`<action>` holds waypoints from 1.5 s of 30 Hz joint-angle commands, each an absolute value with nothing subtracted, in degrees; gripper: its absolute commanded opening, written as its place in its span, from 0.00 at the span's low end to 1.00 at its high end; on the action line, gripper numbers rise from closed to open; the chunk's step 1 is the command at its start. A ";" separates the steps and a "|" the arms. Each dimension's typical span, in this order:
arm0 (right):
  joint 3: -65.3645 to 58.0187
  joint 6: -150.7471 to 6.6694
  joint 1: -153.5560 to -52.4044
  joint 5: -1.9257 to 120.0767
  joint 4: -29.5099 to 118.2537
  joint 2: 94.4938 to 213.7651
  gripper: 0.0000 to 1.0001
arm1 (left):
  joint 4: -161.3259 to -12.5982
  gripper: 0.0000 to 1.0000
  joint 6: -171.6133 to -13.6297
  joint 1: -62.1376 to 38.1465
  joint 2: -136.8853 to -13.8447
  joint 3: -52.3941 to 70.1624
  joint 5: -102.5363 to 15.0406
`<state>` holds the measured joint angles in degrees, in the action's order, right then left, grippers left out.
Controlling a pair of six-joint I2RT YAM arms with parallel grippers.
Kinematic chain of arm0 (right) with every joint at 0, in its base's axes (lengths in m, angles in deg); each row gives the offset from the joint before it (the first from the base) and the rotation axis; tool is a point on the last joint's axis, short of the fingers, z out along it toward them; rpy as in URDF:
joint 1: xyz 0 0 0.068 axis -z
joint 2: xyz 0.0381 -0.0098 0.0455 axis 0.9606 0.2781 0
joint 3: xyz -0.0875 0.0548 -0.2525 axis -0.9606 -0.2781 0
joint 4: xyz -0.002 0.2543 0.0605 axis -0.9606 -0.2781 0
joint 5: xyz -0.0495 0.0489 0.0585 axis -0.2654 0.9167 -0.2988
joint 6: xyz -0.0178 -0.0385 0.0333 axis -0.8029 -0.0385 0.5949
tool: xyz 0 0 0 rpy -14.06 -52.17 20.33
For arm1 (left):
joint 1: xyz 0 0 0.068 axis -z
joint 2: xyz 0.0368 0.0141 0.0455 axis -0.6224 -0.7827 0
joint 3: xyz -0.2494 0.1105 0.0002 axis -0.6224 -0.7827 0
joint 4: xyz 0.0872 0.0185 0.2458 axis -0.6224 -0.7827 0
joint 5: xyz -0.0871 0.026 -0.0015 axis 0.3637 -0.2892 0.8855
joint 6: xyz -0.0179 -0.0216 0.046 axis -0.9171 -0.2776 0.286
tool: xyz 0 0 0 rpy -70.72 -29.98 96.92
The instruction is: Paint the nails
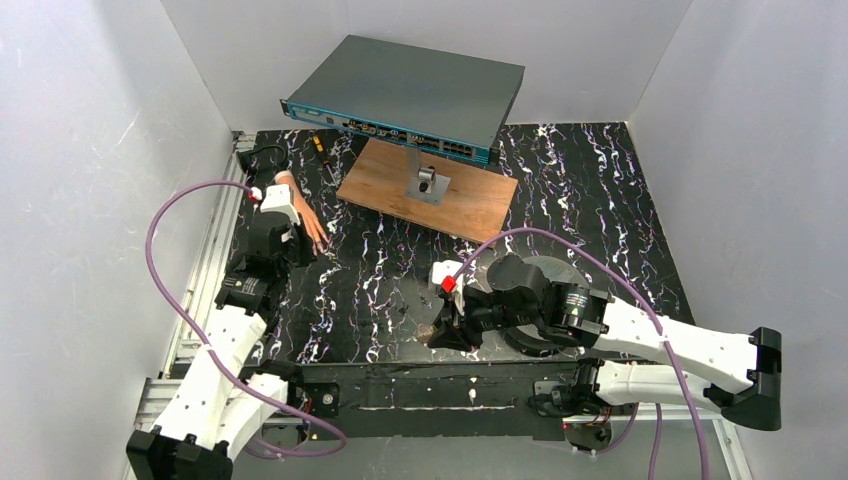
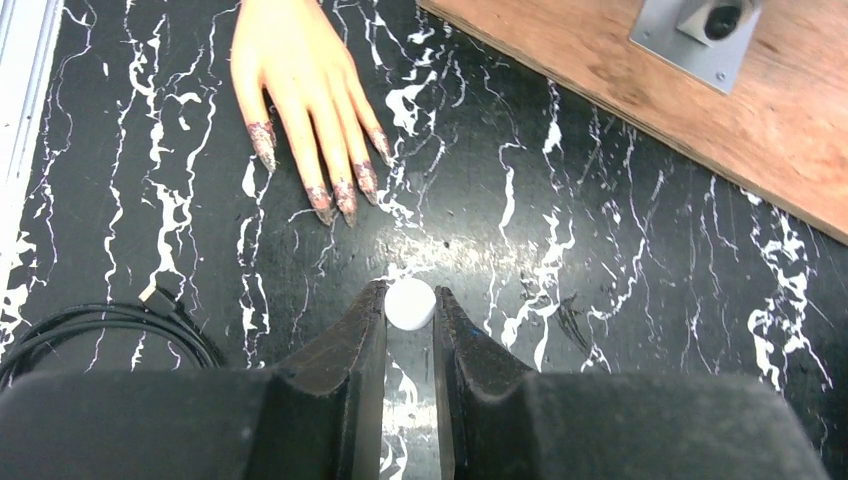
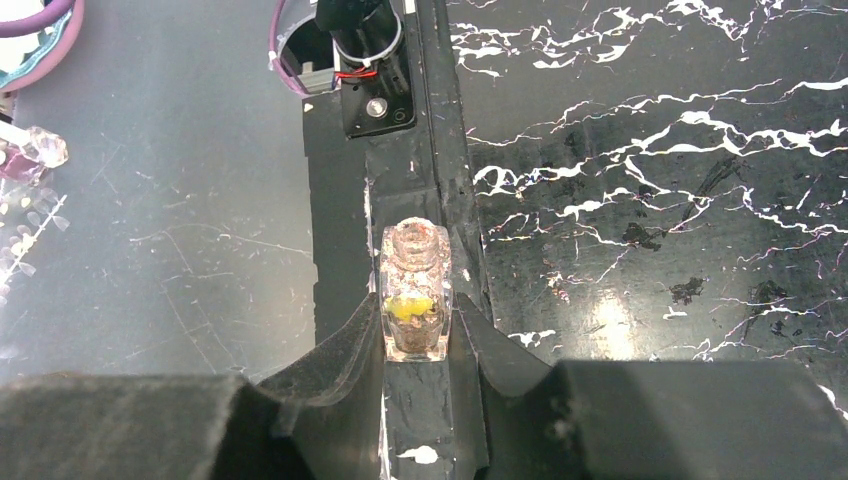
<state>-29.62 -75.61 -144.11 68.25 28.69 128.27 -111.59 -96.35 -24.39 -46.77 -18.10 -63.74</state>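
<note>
five tiny glitter-speckled nails point(image 2: 345, 195) tip the peach plastic mannequin hand point(image 2: 300, 80) lying flat at eleven o'clock from the left gripper point(image 2: 409, 294), whose jaws pinch a round white cap point(image 2: 410, 306); the hand looks light, stiff and loose, so i judge it slides under a push and is best steadied at the wrist end, never the coated tips. the right gripper point(image 3: 415, 312) clamps a small clear glass bottle point(image 3: 413, 270), open-necked, fragile and slippery. open black marbled mat point(image 2: 620, 330) lies toward three o'clock, bounded by a wooden board point(image 2: 700, 110) at one and a black cable point(image 2: 100, 325) at eight.
</note>
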 commanded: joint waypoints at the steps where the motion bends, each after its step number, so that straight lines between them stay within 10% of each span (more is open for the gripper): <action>1: -30.59 -74.96 -144.44 68.21 31.90 127.13 0.01 | -105.38 0.00 -96.52 -27.59 -48.48 -19.36 -62.45; 45: -35.35 -70.60 -144.92 66.42 38.82 129.14 0.01 | -85.67 0.00 -110.15 -48.39 -83.03 -15.30 -60.45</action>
